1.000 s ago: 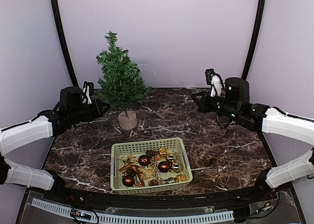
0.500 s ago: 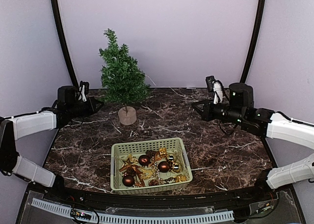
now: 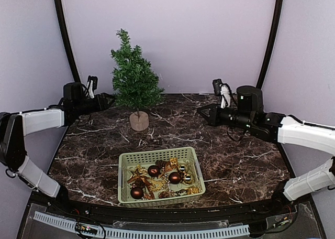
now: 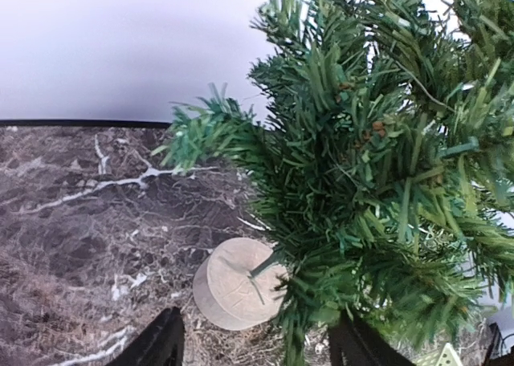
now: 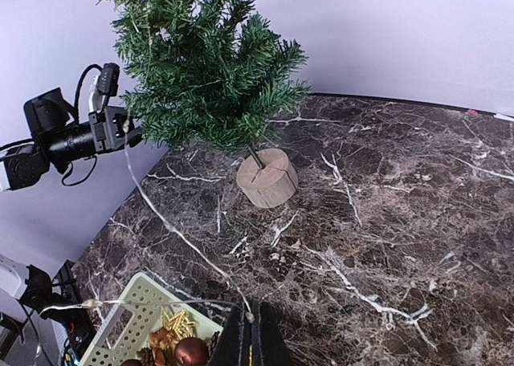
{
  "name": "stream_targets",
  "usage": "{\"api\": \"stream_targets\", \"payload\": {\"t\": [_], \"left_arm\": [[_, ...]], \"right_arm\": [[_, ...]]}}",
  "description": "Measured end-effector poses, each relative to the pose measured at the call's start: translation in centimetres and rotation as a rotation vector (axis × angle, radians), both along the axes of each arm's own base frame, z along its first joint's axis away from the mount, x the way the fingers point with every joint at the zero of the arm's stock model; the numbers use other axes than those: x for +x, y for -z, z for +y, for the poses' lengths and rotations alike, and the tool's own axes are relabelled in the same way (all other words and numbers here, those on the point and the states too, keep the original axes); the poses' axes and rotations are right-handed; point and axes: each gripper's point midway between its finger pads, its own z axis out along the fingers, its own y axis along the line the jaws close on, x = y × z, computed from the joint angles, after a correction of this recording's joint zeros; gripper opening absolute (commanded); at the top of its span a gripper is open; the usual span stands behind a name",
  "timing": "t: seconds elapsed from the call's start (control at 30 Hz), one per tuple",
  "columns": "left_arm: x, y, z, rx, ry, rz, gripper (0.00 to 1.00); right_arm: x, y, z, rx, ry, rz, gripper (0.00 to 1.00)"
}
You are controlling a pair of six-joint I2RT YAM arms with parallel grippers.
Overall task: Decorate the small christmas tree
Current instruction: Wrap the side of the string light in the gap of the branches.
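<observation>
The small christmas tree point(image 3: 135, 79) stands upright on its round wooden stump point(image 3: 138, 121) at the back of the marble table, left of centre. My left gripper point(image 3: 109, 99) is just left of its lower branches. In the left wrist view that gripper point(image 4: 257, 351) is open, with the stump point(image 4: 233, 282) and low branches point(image 4: 361, 189) ahead between the fingers, which hold nothing. My right gripper point(image 3: 201, 113) is right of the tree and is shut point(image 5: 257, 324) on a thin wire point(image 5: 173, 229) that runs up into the tree's branches.
A pale green basket point(image 3: 125, 160) with brown baubles point(image 3: 175, 177) and gold ornaments stands at the front centre. A second strand of wire point(image 5: 120, 299) crosses the basket's corner. Purple walls enclose the table at the back and both sides.
The left gripper has opened beside the tree. The tree has shifted right and now stands straighter. The right arm has moved left toward the tree, still shut.
</observation>
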Motion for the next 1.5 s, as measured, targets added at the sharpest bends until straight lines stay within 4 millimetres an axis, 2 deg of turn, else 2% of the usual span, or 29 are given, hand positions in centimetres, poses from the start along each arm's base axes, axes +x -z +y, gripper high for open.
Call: {"api": "stream_targets", "payload": {"t": [0.07,0.23,0.37,0.53,0.7,0.77,0.83,1.07,1.17,1.23,1.3,1.5], "left_arm": [[-0.6,-0.5,0.5,0.011,-0.025,-0.017,0.72],[-4.7,-2.8,1.6,0.002,-0.075,-0.074,0.79],[-7.4,-3.7,0.0,-0.029,-0.043,-0.098,0.83],[-8.3,-1.7,-2.5,-0.049,0.013,-0.025,0.84],[-7.2,1.5,-3.0,-0.039,0.007,0.070,0.83],[-6.6,2.2,-3.2,-0.042,0.006,0.087,0.77],[-6.1,2.3,-3.5,-0.051,0.011,0.090,0.66],[-4.7,0.9,-4.2,-0.090,0.027,0.040,0.36],[-4.5,0.5,-4.3,-0.097,0.027,0.021,0.13],[-4.4,0.3,-4.2,-0.091,0.027,0.006,0.03],[-4.3,0.1,-4.2,-0.086,0.024,-0.005,0.00],[-4.5,0.3,-4.0,-0.061,0.024,-0.004,0.00]], "right_arm": [[0.2,0.0,0.3,0.005,0.000,0.002,0.00],[0.7,-0.3,0.9,0.022,-0.002,-0.004,0.00],[1.0,-0.4,1.3,0.026,-0.006,-0.005,0.00],[1.0,-0.5,1.6,0.035,-0.012,-0.004,0.00],[0.9,-0.8,1.6,0.043,-0.017,-0.009,0.00],[0.6,-1.2,1.7,0.051,-0.028,-0.015,0.00],[0.2,-1.7,1.7,0.061,-0.041,-0.023,0.00],[-1.2,-2.6,1.9,0.081,-0.076,-0.037,0.00],[-1.7,-2.9,1.9,0.084,-0.087,-0.044,0.00],[-2.0,-3.3,1.8,0.088,-0.096,-0.054,0.00],[-2.4,-3.6,1.8,0.086,-0.107,-0.064,0.00],[-3.9,-3.4,1.7,0.052,-0.160,-0.062,0.00]]}}
